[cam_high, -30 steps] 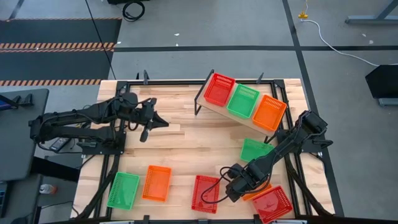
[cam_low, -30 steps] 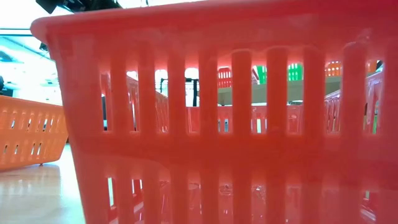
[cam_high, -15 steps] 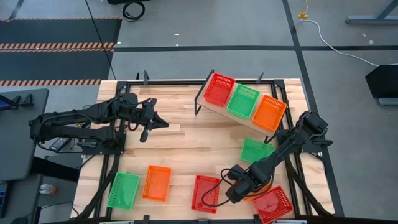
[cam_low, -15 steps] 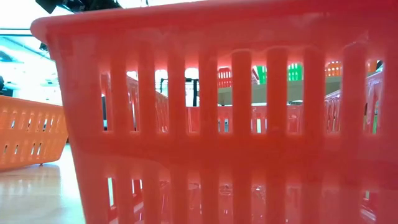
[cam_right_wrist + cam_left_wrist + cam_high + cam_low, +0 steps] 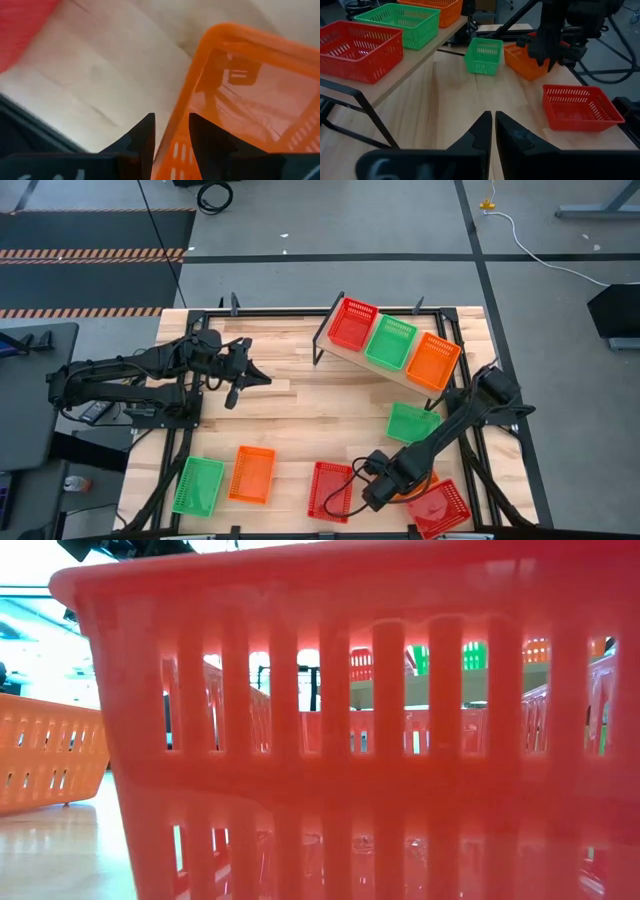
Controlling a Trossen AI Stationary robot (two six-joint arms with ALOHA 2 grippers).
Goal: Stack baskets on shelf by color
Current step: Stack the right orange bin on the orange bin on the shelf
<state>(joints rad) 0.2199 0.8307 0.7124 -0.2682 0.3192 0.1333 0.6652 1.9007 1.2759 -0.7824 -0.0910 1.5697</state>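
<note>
On the tilted wooden shelf (image 5: 375, 365), at the table's far right, a red basket (image 5: 352, 323), a green one (image 5: 390, 342) and an orange one (image 5: 433, 361) sit side by side. My right gripper (image 5: 372, 492) is low near the table's near edge, open over the left end of a loose orange basket (image 5: 420, 477). In the right wrist view one finger stands inside that basket's rim (image 5: 176, 131) and one outside. My left gripper (image 5: 258, 377) hovers shut over the far left of the table, holding nothing. My right gripper (image 5: 171, 116) comes from above, with its fingers on either side of the orange basket's end wall at the rim (image 5: 200, 55). A strip of table shows between the outer finger (image 5: 144, 137) and the rim. Whether the inner finger touches the wall, I cannot tell.
Loose on the table are two red baskets (image 5: 330, 490) (image 5: 440, 510) flanking my right gripper, a green one (image 5: 412, 422) below the shelf, and a green (image 5: 198, 485) and an orange one (image 5: 251, 474) near left. A red basket (image 5: 350, 740) fills the low view.
My right gripper has come down a little, at the orange basket's left end. The left arm and all the baskets have stayed where they were.
</note>
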